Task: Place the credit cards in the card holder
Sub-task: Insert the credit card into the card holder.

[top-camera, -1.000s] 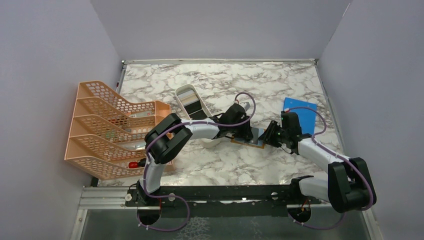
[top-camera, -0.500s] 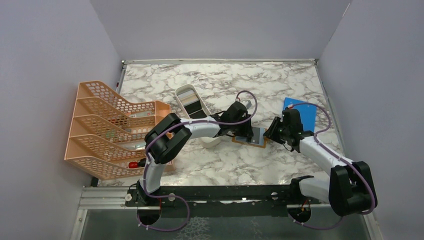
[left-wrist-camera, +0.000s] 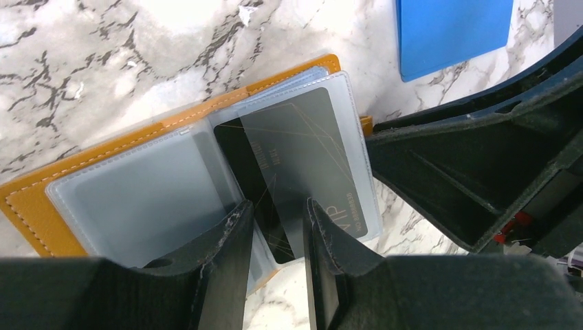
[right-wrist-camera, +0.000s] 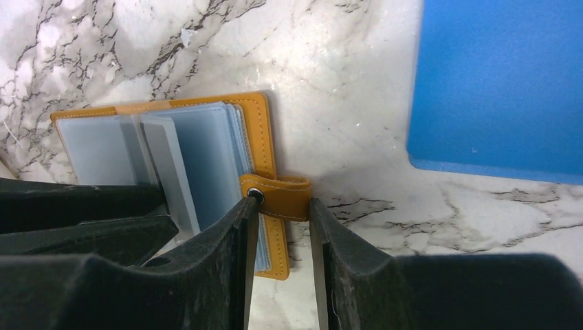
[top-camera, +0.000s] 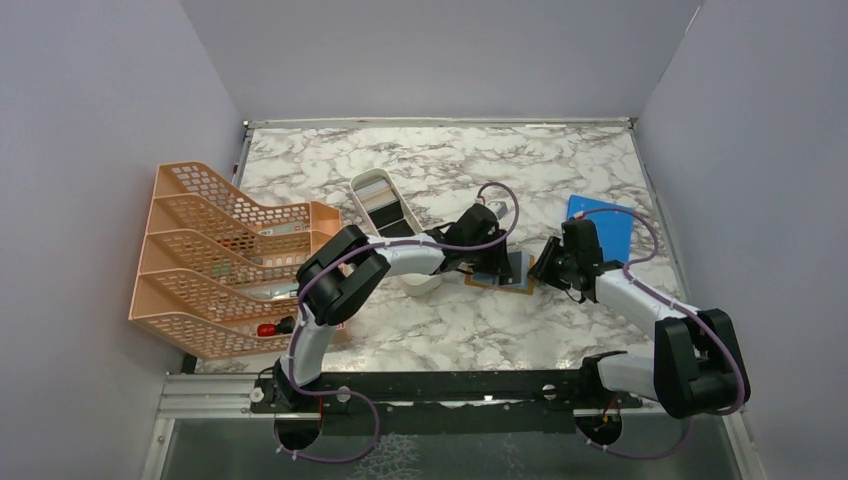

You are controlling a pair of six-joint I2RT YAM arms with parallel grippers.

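The card holder (top-camera: 510, 285) lies open on the marble, orange-tan with clear grey pockets (left-wrist-camera: 137, 192). A black credit card (left-wrist-camera: 302, 158) marked VIP sits slanted, partly under a clear pocket sheet. My left gripper (left-wrist-camera: 275, 213) is open low over it, with the card's near corner showing in the gap between the jaws. My right gripper (right-wrist-camera: 280, 203) is open at the holder's right edge, its tips on either side of the snap strap (right-wrist-camera: 282, 196). In the top view the left gripper (top-camera: 497, 265) and right gripper (top-camera: 545, 268) meet over the holder. More credit cards (top-camera: 385, 205) lie in the white tray.
A white oblong tray (top-camera: 358, 183) stands left of the holder, under my left arm. A peach mesh file rack (top-camera: 225, 260) fills the left side. A bright blue flat sheet (top-camera: 605, 225) lies just right of my right gripper. Grey walls close in the table.
My left gripper has crept a little to the right over the holder. The right gripper has shifted slightly to the right at the strap. The holder has turned a little.
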